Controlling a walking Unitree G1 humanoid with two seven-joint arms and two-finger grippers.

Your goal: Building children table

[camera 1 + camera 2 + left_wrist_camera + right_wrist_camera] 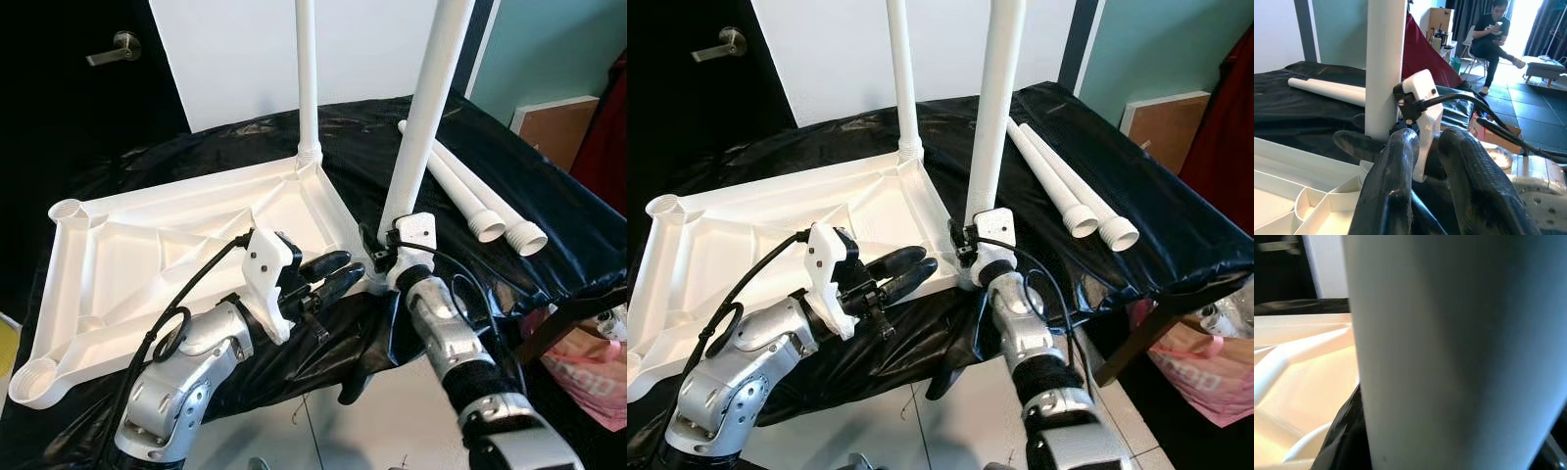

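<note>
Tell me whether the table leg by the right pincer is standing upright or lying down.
Upright. The leg rises vertically from the tabletop's near corner, with the right pincer at its base.

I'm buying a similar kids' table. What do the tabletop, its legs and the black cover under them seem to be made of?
Tabletop: likely moulded white plastic, matt, with ribs and round corner sockets. Legs: apparently the same plastic, smooth tubes with ridged ends. Black cover: looks like thin plastic sheeting, glossy and wrinkled.

One white tabletop (196,245) lies upside down. Four white legs: two standing upright (307,78) (426,108), two lying loose (460,196) (490,201). One person (1493,36) sits behind.
</note>
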